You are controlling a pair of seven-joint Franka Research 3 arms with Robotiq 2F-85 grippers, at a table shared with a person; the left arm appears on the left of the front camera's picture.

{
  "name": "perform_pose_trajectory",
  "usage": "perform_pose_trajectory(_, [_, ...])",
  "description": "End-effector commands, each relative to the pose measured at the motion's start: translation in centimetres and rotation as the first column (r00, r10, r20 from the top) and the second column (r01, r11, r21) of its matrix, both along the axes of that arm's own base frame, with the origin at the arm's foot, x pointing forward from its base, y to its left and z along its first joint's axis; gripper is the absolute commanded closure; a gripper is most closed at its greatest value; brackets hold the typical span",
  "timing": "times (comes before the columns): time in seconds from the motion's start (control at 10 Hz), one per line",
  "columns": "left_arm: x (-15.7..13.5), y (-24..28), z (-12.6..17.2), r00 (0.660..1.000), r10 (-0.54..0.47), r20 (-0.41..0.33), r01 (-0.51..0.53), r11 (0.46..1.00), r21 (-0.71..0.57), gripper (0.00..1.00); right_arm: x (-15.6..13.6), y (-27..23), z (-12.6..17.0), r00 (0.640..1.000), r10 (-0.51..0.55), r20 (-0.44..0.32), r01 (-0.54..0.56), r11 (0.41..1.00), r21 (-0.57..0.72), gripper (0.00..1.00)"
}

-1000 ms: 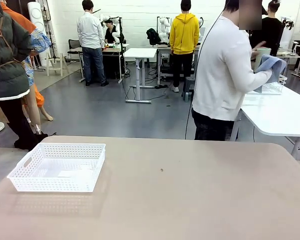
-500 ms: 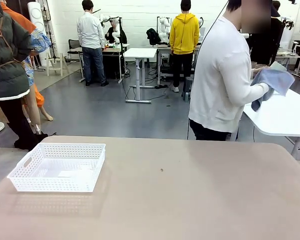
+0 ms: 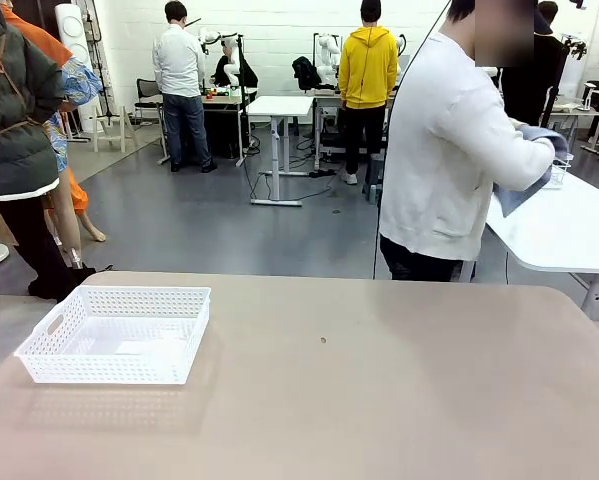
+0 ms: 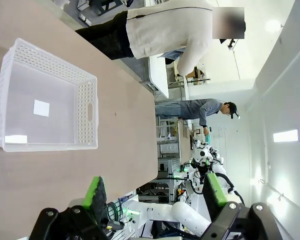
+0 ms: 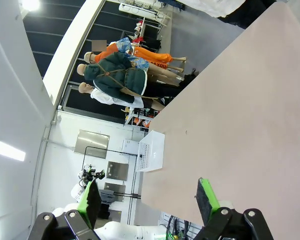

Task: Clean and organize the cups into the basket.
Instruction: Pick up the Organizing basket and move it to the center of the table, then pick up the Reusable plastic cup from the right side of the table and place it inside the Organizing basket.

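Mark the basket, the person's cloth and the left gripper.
basket (image 3: 109, 364), front view, near mesh wall.
cloth (image 3: 511, 196), front view, hanging lower corner.
left gripper (image 4: 154, 180), left wrist view, midway between the open fingertips.

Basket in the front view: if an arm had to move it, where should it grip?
Probably the thin end wall at its cut-out handle, from straight above: the basket sits flat, open side up, so the jaws can straddle that wall.
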State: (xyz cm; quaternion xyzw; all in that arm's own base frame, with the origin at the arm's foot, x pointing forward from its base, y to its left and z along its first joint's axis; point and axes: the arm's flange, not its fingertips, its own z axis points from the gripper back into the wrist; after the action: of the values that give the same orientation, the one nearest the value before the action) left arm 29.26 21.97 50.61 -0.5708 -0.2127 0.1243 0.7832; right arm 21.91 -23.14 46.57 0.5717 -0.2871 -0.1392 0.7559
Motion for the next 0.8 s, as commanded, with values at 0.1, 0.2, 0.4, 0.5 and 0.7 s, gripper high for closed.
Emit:
perform_pose_trajectory(0.1, [0.01, 0.05, 0.12, 1.0, -0.001, 0.001, 0.001, 1.0, -0.003, 0.0, 0.19, -0.1, 0.1, 1.0, -0.004, 0.021, 0.003, 1.0, 0.012, 0.0])
perform_pose_trajectory(0.2, [0.01, 0.05, 0.12, 1.0, -0.001, 0.001, 0.001, 1.0, -0.003, 0.0, 0.19, -0.1, 0.1, 1.0, -0.004, 0.021, 0.003, 1.0, 0.012, 0.0])
perform_pose_trajectory(0.4, [0.01, 0.05, 0.12, 1.0, -0.001, 0.001, 0.001, 1.0, -0.003, 0.0, 0.19, -0.1, 0.1, 1.0, -0.004, 0.021, 0.003, 1.0, 0.012, 0.0])
perform_pose_trajectory(0.5, [0.01, 0.05, 0.12, 1.0, -0.001, 0.001, 0.001, 1.0, -0.003, 0.0, 0.19, -0.1, 0.1, 1.0, -0.004, 0.021, 0.003, 1.0, 0.012, 0.0])
perform_pose_trajectory(0.7, [0.01, 0.05, 0.12, 1.0, -0.001, 0.001, 0.001, 1.0, -0.003, 0.0, 0.19, -0.1, 0.1, 1.0, -0.004, 0.021, 0.003, 1.0, 0.012, 0.0])
